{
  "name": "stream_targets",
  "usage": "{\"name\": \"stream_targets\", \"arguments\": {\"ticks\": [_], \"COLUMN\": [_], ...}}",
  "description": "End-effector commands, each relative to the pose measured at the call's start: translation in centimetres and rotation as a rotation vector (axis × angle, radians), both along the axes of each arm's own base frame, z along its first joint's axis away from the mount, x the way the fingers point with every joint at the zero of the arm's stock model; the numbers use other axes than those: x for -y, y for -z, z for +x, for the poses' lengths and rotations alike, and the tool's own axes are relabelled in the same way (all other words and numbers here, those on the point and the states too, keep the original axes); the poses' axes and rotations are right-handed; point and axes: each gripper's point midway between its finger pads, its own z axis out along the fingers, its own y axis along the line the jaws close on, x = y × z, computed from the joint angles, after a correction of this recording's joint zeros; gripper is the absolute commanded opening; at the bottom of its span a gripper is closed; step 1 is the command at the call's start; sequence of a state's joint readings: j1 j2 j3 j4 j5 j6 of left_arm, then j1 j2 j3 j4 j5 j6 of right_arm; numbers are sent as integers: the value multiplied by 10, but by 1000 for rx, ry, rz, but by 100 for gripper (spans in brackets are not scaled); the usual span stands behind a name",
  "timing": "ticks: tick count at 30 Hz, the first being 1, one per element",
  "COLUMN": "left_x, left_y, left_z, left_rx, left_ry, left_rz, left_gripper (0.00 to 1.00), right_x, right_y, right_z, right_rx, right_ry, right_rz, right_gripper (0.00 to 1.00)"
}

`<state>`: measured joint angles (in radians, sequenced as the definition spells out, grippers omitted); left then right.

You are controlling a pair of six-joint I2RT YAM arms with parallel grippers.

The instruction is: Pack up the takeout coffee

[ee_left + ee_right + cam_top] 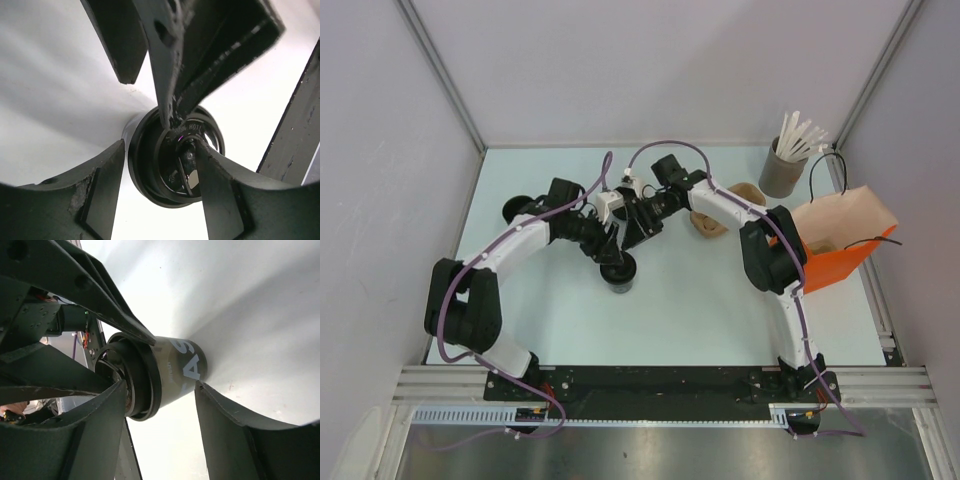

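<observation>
Takeout coffee [619, 272] lidded; grey tub [782, 175] holds sticks [800, 135].

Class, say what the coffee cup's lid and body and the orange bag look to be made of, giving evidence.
Lid: probably plastic, glossy black, with moulded rings and raised lettering. Cup body: likely paper, matte, printed white letters. Orange bag: seemingly paper, matte, holding stiff folds.

Left arm [515, 245] and right arm [725, 205]: white links, black joints, looping purple cables [665, 143], black fingers [60, 210].
</observation>
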<state>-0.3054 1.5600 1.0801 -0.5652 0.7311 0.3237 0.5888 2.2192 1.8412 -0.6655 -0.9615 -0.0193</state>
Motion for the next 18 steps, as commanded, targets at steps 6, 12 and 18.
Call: {"name": "stream_targets", "arguments": {"ticks": [6, 12, 18], "left_x": [6, -22, -46], "left_y": [-32, -56, -44], "left_z": [12, 29, 25], "left_rx": [49, 82, 64], "left_ry": [26, -56, -100], "left_rz": [-59, -111, -97], "left_gripper": [66, 66, 67], "right_x": [5, 6, -2], "right_y": [-32, -28, -30], "right_z": [4, -7, -17], "right_rx": [44, 27, 19], "right_ry": [-13, -21, -45], "right_rz": [64, 56, 68], "right_gripper": [62, 62, 68]}}
